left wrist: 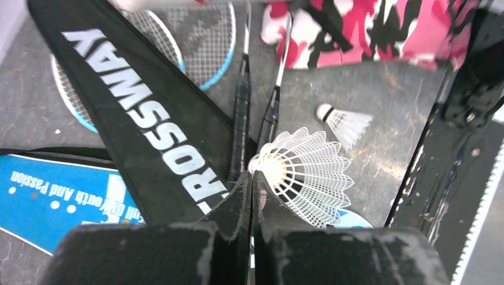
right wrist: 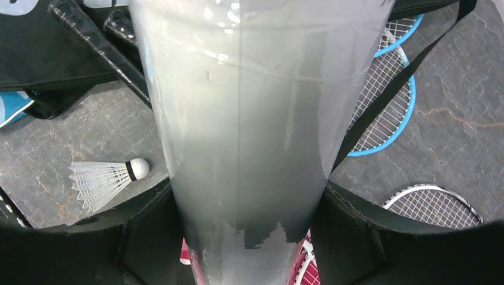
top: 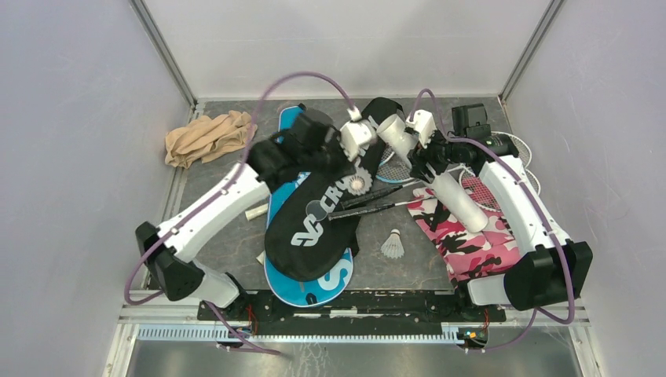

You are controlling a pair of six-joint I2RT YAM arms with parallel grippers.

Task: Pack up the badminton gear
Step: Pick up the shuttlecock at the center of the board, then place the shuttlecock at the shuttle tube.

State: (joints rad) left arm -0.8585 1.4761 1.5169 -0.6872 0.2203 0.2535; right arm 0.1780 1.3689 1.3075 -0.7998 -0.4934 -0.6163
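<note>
**Loading a shuttlecock into the tube.** My left jaws are clenched tight on the skirt of the first shuttlecock (left wrist: 297, 172), which, as far as the left wrist view shows, is lifted over the black CROSSWAY cover (top: 314, 220). My right jaws stand wide, grasping the long white tube (right wrist: 243, 89) round its body. The tube is tilted, its lower end over the pink camouflage fabric (top: 463, 236) and its open mouth (top: 390, 126) raised towards my left arm. Shuttlecock and mouth are near each other but apart.

The second shuttlecock (top: 393, 245) lies on its side on the surface (top: 228, 236), between the covers and the pink fabric. The racket handles (top: 377, 200) rest side by side, partly on the black cover, and their strung heads lie beyond the tube. The blue cover (top: 330, 283) lies beneath the black one.

The step in hand appears to be the first of the packing: shuttlecocks into the tube, with the rackets and covers not yet dealt with. The next move calls for my left arm to bring the cork end in line with the tube's axis and ease it into the mouth before letting go, while my right jaws keep the tube steady. I cannot tell from these views which way the cork now faces.
</note>
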